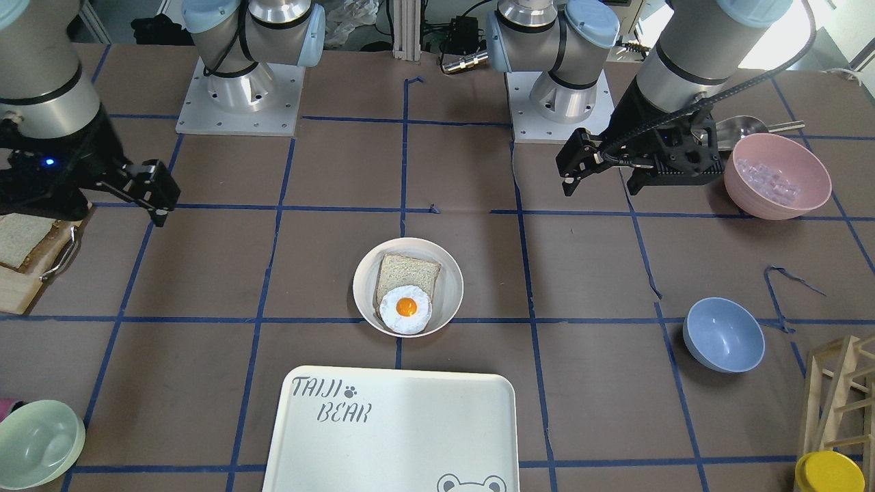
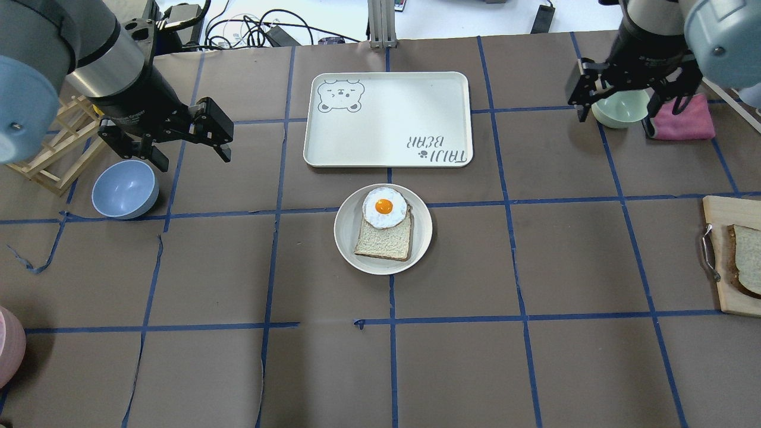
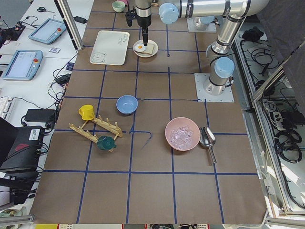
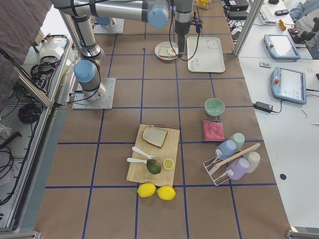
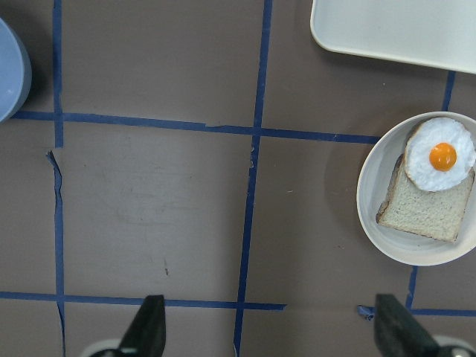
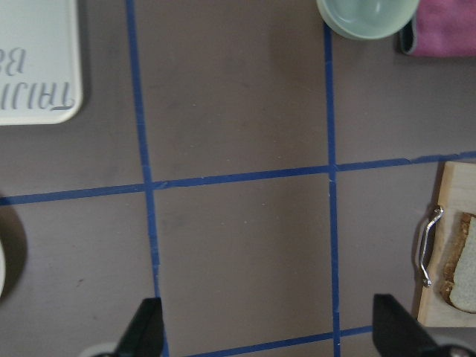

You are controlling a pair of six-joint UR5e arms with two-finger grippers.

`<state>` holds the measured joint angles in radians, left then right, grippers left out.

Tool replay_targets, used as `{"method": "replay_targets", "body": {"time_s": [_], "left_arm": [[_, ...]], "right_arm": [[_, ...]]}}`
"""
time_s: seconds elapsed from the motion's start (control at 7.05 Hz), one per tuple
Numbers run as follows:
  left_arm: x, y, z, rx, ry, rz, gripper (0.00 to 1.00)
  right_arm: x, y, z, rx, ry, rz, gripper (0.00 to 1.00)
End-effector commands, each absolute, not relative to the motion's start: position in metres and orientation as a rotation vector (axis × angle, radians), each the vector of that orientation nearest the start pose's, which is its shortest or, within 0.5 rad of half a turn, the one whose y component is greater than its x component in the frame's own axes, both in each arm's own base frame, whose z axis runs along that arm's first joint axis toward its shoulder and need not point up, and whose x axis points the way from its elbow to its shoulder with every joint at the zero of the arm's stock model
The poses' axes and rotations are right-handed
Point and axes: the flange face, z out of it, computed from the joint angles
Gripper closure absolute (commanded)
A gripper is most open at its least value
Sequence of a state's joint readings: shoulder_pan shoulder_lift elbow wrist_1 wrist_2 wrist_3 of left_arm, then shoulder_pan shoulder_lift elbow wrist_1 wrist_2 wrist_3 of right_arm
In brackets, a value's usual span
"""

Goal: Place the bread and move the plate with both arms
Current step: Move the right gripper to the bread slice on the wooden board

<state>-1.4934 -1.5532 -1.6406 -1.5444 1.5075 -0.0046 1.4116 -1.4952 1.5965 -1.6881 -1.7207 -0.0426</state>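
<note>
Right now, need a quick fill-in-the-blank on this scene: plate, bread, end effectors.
1. On the plate lies a pale slice topped with a fried ____.
2. The bread, dark-crusted, lies on a wooden cutting ____ on the robot's right side.
3. The left end effector and the right end effector are both ____ and hold nothing.
4. The bowl nearest the left end effector is ____ in colour.
Missing words: egg; board; open; blue.

The brown table (image 2: 565, 267), gridded with blue tape (image 2: 511, 238), carries a plate (image 2: 346, 233), a tray (image 2: 386, 119), a blue bowl (image 2: 125, 189) and a cutting board (image 2: 722, 267).
</note>
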Motion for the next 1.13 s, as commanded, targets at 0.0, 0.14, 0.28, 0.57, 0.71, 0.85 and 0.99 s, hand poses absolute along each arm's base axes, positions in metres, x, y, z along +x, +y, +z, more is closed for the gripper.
{"method": "replay_targets", "body": {"time_s": [0.0, 0.14, 0.28, 0.57, 0.71, 0.85, 0.99], "left_arm": [[-0.100, -0.492, 0.464, -0.156, 3.206, 0.043, 0.00], [-0.102, -0.488, 0.462, -0.157, 3.200, 0.068, 0.00], [-0.102, -0.488, 0.467, -0.156, 3.198, 0.049, 0.00], [-0.098, -0.491, 0.473, -0.150, 3.200, 0.001, 0.00], [-0.098, -0.489, 0.472, -0.145, 3.197, 0.004, 0.00], [-0.100, -0.487, 0.470, -0.140, 3.199, 0.013, 0.00], [-0.098, -0.488, 0.468, -0.143, 3.199, 0.023, 0.00]], "right_arm": [[-0.076, -0.514, 0.370, 0.424, 3.288, 0.051, 0.00], [-0.118, -0.500, 0.335, 0.504, 3.286, 0.012, 0.00], [-0.158, -0.488, 0.303, 0.536, 3.312, 0.024, 0.08], [-0.226, -0.469, 0.245, 0.577, 3.288, 0.208, 0.23], [-0.236, -0.472, 0.231, 0.587, 3.303, 0.192, 0.25], [-0.241, -0.472, 0.215, 0.530, 3.337, 0.215, 0.26], [-0.243, -0.475, 0.204, 0.526, 3.344, 0.213, 0.26]]}}
